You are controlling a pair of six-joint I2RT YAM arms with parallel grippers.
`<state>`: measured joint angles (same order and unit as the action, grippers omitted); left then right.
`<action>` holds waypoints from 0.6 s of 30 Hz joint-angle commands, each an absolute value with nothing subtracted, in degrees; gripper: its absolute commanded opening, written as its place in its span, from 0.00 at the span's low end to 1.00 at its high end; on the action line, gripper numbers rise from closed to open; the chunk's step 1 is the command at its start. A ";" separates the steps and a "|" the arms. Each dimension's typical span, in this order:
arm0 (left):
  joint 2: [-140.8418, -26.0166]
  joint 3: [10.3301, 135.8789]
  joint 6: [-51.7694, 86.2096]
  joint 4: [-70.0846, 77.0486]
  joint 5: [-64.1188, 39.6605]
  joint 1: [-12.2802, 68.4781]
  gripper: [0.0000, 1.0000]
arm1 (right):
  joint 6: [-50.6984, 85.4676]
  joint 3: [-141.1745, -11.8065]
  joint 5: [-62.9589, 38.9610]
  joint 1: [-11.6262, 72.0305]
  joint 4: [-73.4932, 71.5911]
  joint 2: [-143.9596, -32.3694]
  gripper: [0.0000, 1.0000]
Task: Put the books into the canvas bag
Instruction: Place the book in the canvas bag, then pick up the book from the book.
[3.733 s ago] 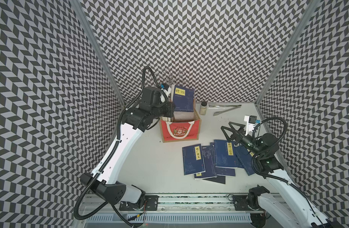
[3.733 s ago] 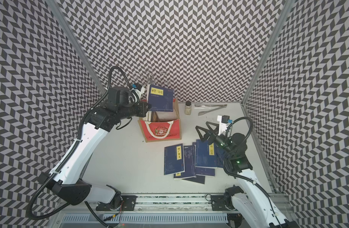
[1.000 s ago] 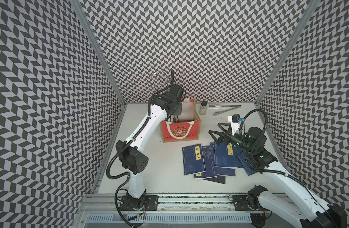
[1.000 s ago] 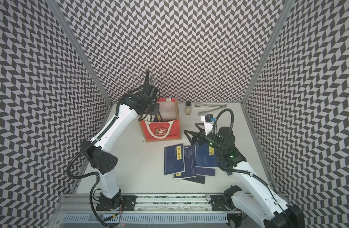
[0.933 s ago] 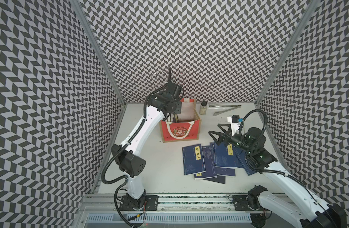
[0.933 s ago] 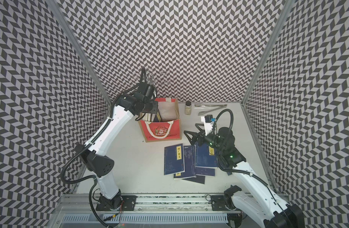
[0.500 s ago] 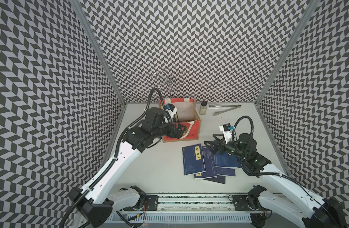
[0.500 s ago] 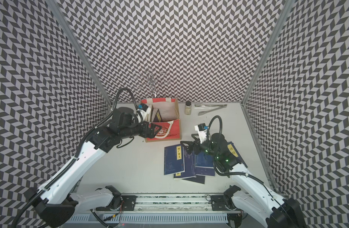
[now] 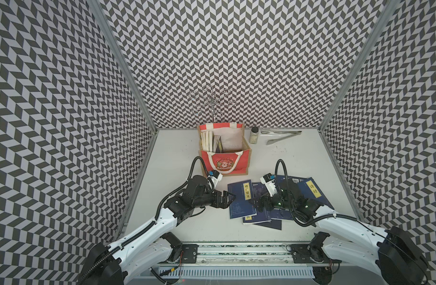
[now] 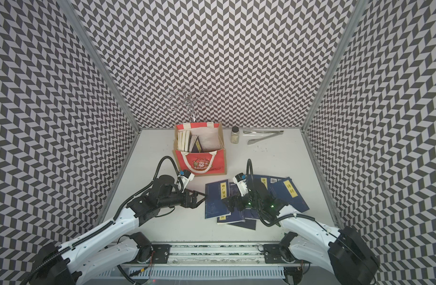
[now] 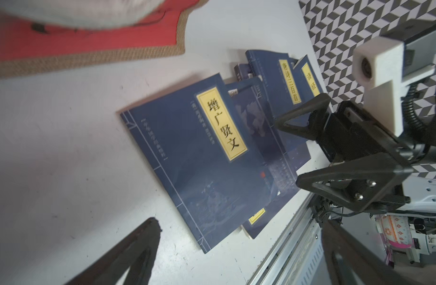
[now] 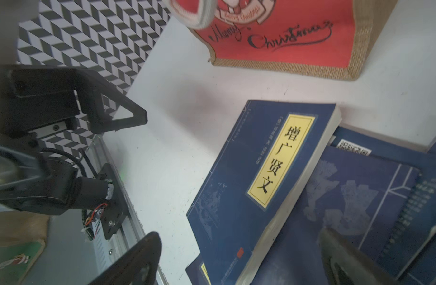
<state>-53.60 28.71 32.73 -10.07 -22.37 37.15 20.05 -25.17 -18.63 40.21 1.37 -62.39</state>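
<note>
The canvas bag (image 9: 223,158) (image 10: 199,160) stands upright at the back middle, with several books (image 9: 210,142) on edge inside it. Several navy books with yellow labels lie overlapping on the table; the leftmost navy book (image 9: 241,199) (image 11: 199,153) (image 12: 261,172) lies on top. My left gripper (image 9: 228,199) (image 10: 199,197) is open and empty, low over the table just left of that book. My right gripper (image 9: 255,203) (image 10: 228,203) is open and empty, low over the pile at that book's right edge, facing the left one.
A small glass jar (image 9: 254,135) and metal tongs (image 9: 281,137) lie at the back right. A wire rack (image 9: 212,103) stands behind the bag. The arms' rail (image 9: 236,251) runs along the front edge; patterned walls close in three sides.
The left arm has come out of the bag and down to the table beside the navy books, its jaws opening. The right arm has moved left and lower over the pile.
</note>
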 commanded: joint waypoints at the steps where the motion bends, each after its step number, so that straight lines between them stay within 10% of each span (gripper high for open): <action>1: -54.05 26.50 35.95 0.03 -22.60 37.44 1.00 | 19.25 -25.91 -16.35 41.28 3.44 -64.66 1.00; 18: -75.60 18.73 42.34 21.96 -26.39 37.05 0.99 | 19.26 -27.33 -16.48 42.60 2.31 -73.89 1.00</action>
<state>-74.15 19.42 40.64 15.00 -24.47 37.10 18.87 -27.92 -17.41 42.06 -1.28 -71.85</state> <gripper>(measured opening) 0.995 0.997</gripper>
